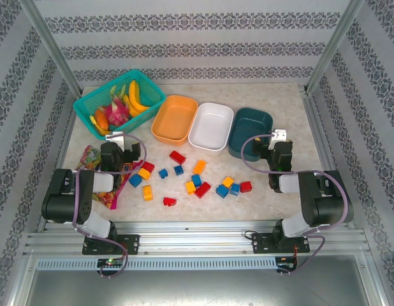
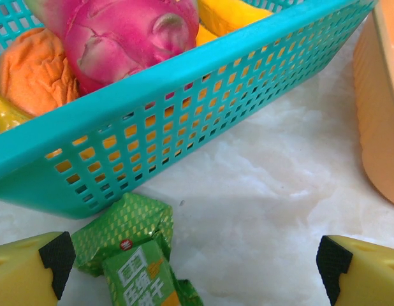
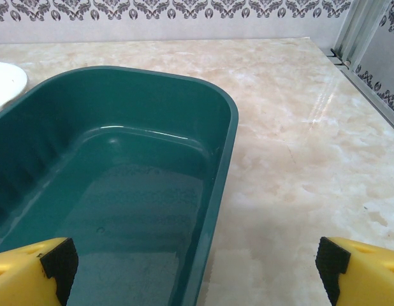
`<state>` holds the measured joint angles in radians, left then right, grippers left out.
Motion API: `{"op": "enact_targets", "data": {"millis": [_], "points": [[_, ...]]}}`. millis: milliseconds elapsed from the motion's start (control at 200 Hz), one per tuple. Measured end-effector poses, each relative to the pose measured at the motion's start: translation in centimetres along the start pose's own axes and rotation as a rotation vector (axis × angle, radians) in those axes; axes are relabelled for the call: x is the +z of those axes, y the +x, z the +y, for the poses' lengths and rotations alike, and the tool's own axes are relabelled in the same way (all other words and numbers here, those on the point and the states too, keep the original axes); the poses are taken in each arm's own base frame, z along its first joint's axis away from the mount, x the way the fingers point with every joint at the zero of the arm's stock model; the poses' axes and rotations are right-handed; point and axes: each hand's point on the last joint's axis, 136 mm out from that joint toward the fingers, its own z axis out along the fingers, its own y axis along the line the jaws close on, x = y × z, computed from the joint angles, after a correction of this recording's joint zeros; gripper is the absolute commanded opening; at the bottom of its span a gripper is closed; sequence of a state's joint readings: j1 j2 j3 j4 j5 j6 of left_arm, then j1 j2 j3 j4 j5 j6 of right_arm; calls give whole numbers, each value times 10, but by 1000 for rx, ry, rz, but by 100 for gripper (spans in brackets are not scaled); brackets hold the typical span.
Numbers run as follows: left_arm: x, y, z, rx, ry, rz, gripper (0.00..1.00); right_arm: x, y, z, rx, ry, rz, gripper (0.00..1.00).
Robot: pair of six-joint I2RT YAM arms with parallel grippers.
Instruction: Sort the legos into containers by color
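Several red, blue and orange-yellow legos (image 1: pixel 199 167) lie scattered on the table's middle, between the two arms. Behind them stand three empty containers side by side: an orange bowl (image 1: pixel 175 119), a white bowl (image 1: pixel 211 125) and a dark teal bowl (image 1: pixel 251 131). My left gripper (image 1: pixel 120 144) is at the left of the bricks, open (image 2: pixel 194 268) over the table, with the orange bowl's wall (image 2: pixel 382 115) to its right. My right gripper (image 1: pixel 273 145) is open (image 3: pixel 194 261) at the teal bowl's near right rim (image 3: pixel 226 159), holding nothing.
A teal mesh basket (image 1: pixel 104 87) of toy fruit stands at the back left, its wall (image 2: pixel 184 76) close ahead of the left gripper. A green snack packet (image 2: pixel 130 248) lies by the left finger, on a colourful snack bag (image 1: pixel 90 158). Metal frame posts border the table.
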<state>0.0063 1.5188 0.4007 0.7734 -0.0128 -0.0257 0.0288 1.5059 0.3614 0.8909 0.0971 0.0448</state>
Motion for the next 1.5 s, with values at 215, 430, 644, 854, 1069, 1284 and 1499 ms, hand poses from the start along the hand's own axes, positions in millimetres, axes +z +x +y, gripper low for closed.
{"op": "enact_targets", "data": {"millis": [215, 430, 644, 854, 1069, 1284, 1499], "points": [[-57, -72, -14, 8, -38, -174, 100, -34, -55, 6, -20, 69, -150, 98], [-117, -129, -39, -1, -13, -295, 100, -84, -154, 13, -3, 107, -327, 98], [-168, -225, -41, -129, -23, -377, 100, -168, -309, 28, 315, -15, -449, 98], [-196, -251, -23, -430, -55, -226, 100, -191, -284, 25, 561, -143, -250, 98], [-173, -194, -45, -404, -25, 98, 100, -177, -213, 59, 503, -132, 140, 90], [-174, -150, -72, -382, 55, 359, 100, -197, -176, 52, 560, -63, 327, 80], [-184, -102, -114, -369, 189, 542, 100, -194, -87, 60, 636, 32, 639, 78]]}}
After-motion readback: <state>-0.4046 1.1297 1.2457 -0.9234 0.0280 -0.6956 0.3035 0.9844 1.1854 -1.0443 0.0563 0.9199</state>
